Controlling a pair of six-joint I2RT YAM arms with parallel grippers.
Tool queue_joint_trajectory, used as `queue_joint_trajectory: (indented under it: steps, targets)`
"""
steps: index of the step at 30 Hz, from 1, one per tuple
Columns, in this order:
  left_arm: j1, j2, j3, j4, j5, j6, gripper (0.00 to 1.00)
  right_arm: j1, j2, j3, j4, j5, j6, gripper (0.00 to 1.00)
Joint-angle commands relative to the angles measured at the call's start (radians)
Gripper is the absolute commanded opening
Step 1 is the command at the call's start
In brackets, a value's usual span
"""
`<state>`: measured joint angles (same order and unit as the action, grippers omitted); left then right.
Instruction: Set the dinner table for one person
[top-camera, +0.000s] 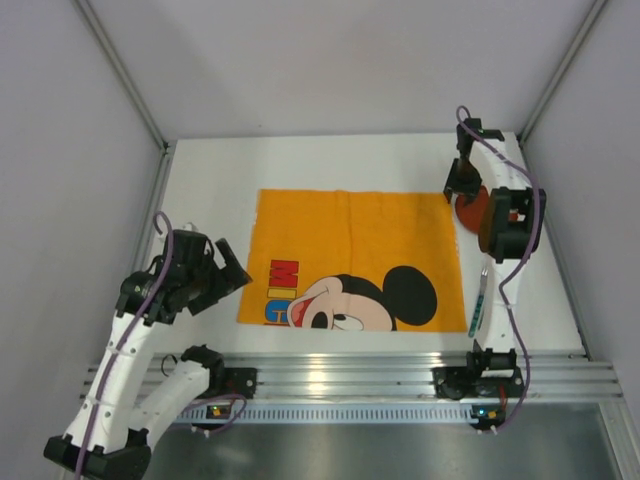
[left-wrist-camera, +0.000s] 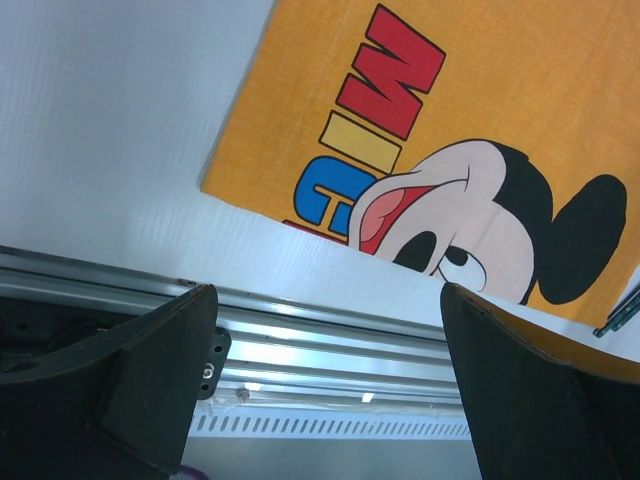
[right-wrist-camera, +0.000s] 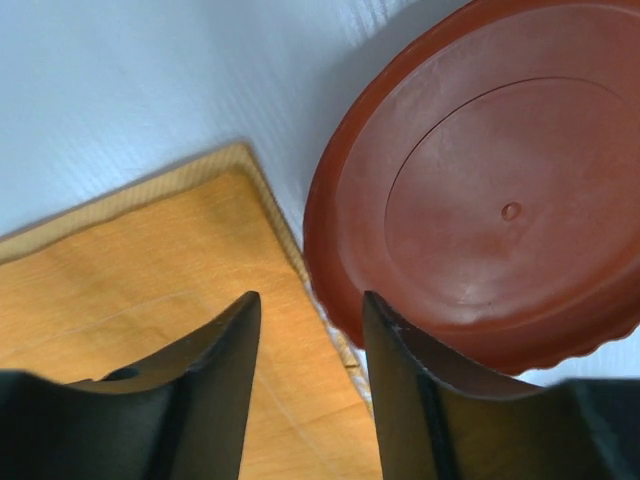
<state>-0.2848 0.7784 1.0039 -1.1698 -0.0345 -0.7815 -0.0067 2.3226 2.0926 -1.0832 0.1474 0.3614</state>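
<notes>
The white dinner table (top-camera: 210, 190) carries an orange Mickey Mouse placemat (top-camera: 350, 250) in its middle. A red-brown plate (top-camera: 468, 212) lies just off the mat's far right corner, and it fills the right of the right wrist view (right-wrist-camera: 480, 190). My right gripper (top-camera: 461, 186) hangs over that corner with its jaws part open (right-wrist-camera: 310, 320). The plate's near rim lies by its right finger (right-wrist-camera: 410, 370), and nothing is gripped. My left gripper (top-camera: 236, 272) is wide open and empty (left-wrist-camera: 330, 340) over the table's near left, beside the mat's edge (left-wrist-camera: 480, 90).
A thin teal utensil (top-camera: 479, 300) lies on the table along the mat's right side, and its tip shows in the left wrist view (left-wrist-camera: 622, 312). The ribbed aluminium rail (top-camera: 350, 375) runs along the near edge. Grey walls and frame posts enclose the table.
</notes>
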Motion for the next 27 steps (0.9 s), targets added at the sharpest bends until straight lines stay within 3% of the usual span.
queue_joint_trajectory:
  steps: [1,3,10,15,22,27]
  targets:
    - [0.003,-0.034,0.002,-0.079,-0.027,-0.022,0.99,-0.001,0.017,0.013,-0.009,0.055,0.008,0.4]
    - [0.003,-0.041,0.001,-0.093,-0.031,-0.024,0.98,-0.004,0.024,0.015,-0.007,0.057,0.019,0.34]
    - [0.003,-0.074,0.01,-0.14,-0.045,-0.03,0.98,-0.012,0.047,0.001,-0.001,0.047,0.033,0.28]
    - [0.003,-0.079,0.012,-0.151,-0.045,-0.028,0.99,-0.013,0.046,-0.025,0.006,0.049,0.031,0.0]
    - [0.003,-0.059,0.016,-0.122,-0.035,-0.009,0.98,-0.022,-0.011,-0.048,0.006,0.023,0.031,0.0]
    - [0.003,-0.024,0.019,-0.077,-0.008,0.013,0.98,-0.022,-0.159,-0.121,0.006,-0.002,0.042,0.0]
